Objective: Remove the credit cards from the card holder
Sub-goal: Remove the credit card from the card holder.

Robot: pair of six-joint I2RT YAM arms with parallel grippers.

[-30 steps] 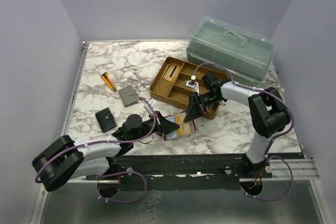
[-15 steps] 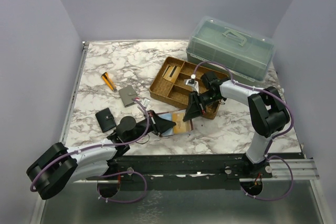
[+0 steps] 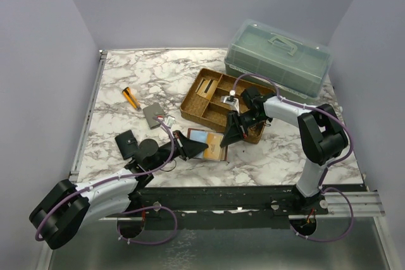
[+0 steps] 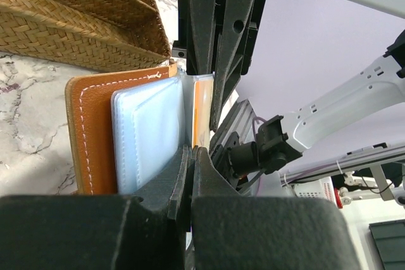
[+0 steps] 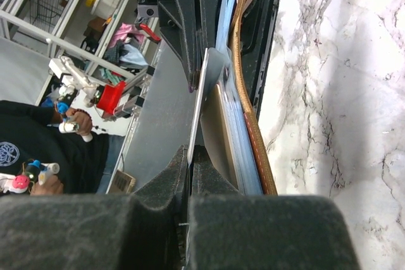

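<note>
**Setting.** White-and-grey marbled table (image 3: 126,74), enclosed by plain lavender walls.

**Item 1, left gripper (image 4: 192,156).** Jaws were pressed together on a thin leaf at the edge of the card holder (image 4: 88,131). Its pale-blue plastic sleeves fanned out just beside the fingertips.

**Item 2, right gripper (image 5: 190,156).** Jaws were closed tight on the edge of a thin orange credit card (image 4: 201,115), which stood partly out of the holder's sleeves. It met the left gripper across the holder, from the opposite side.

**Item 3, card holder.** Reddish-brown leather with white stitching. It was held open in the air above the table near the front edge, between the two grippers, clear of the woven tray (image 3: 218,100).

**Item 4, woven tray.** Tan, with several compartments, just behind the holder. A clear-green lidded box (image 3: 278,56) with a handle stood behind it at the far right.

**Item 5, left side of table.** A black wallet (image 3: 128,144) lay near the left arm. A grey wallet (image 3: 154,115) lay further back, and a small orange-and-black pen (image 3: 131,98) beyond that. All three were apart from one another.
</note>
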